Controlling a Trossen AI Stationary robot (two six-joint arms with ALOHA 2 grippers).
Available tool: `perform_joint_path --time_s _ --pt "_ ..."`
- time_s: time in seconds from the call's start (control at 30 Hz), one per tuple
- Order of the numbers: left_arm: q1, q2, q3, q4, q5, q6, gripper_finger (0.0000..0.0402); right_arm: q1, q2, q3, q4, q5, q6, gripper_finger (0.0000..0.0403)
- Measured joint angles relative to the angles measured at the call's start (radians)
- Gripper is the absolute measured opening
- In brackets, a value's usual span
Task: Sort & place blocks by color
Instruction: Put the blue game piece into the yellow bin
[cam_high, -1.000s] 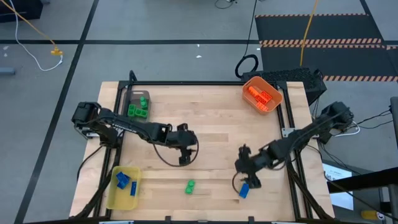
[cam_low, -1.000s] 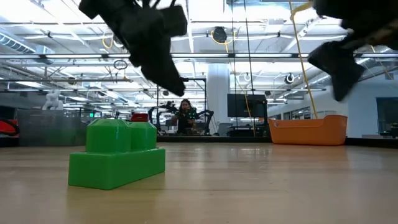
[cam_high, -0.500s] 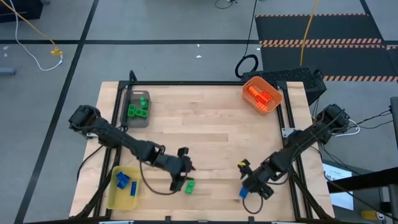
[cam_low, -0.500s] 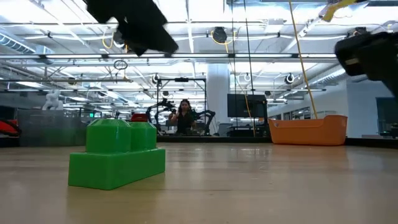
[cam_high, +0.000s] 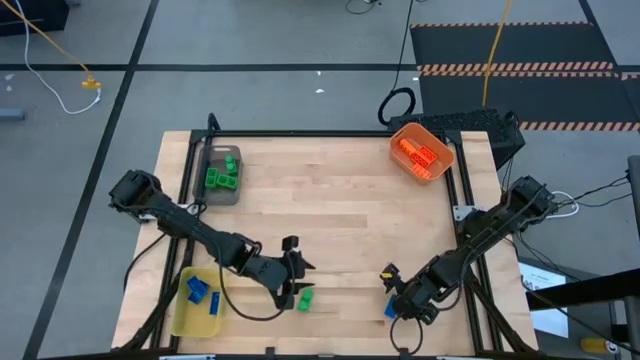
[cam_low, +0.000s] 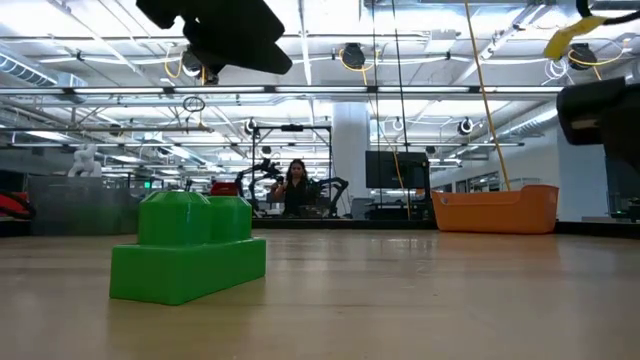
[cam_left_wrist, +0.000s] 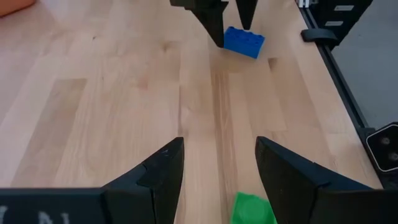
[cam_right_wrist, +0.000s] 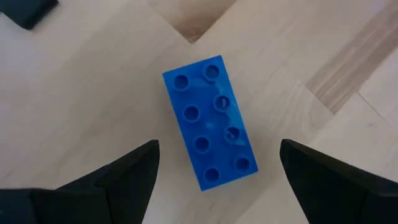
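two loose blocks remain on the near part of the wooden table (cam_high: 340, 200): a green block (cam_high: 305, 297) left of centre and a blue block (cam_high: 391, 308) to its right, near the table's right rail. each arm has gone to the one on its own side, which looks like a split of the work so both can be lifted at once.

the left gripper (cam_high: 291, 285) hangs tilted, well above the table near the green block, with its fingers (cam_left_wrist: 163, 171) partly open and nothing between them; in the left wrist view the green block (cam_left_wrist: 252, 209) lies at the bottom edge, slightly toward one finger, so the arm seems not yet lined up to come down around it.

the right gripper (cam_right_wrist: 214, 180) is poised straight over the blue block (cam_right_wrist: 210, 122), fingers wide apart and empty, one on each long side of the brick, probably so they can close across its narrow width.

already sorted blocks sit in their bins: green ones in the grey bin (cam_high: 220, 188) at the far left, blue ones in the yellow bin (cam_high: 185, 310) at the near left, orange ones in the orange bin (cam_high: 400, 165) at the far right. judging by that, the task is nearly done.
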Motion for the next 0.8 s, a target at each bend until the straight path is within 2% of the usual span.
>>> perform_joint_path --time_s 0.13,0.23,0.33,0.53,0.67,0.8 --pt "0.0 0.0 0.0 -0.006 0.0 -0.003 0.02 -0.011 0.022 0.0 0.013 0.001 -0.016 0.0313" --pt "0.0 0.0 0.0 -0.006 0.0 -0.004 0.02 -0.02 0.023 0.0 0.009 0.006 -0.027 0.0285" --pt "0.001 0.0 0.0 -0.005 0.0 -0.007 0.02 -0.025 0.022 0.0 0.012 0.023 -0.034 0.0238" --pt "0.007 0.0 0.0 -0.005 0.0 -0.007 0.02 -0.025 0.021 0.0 0.019 0.023 -0.034 0.0111" --pt "0.013 0.0 0.0 -0.006 -0.001 -0.006 0.02 -0.025 0.021 0.0 0.033 -0.008 -0.034 0.011" --pt "0.013 0.0 0.0 -0.005 -0.001 -0.005 0.02 -0.025 0.023 0.0 0.054 0.013 -0.008 0.011"
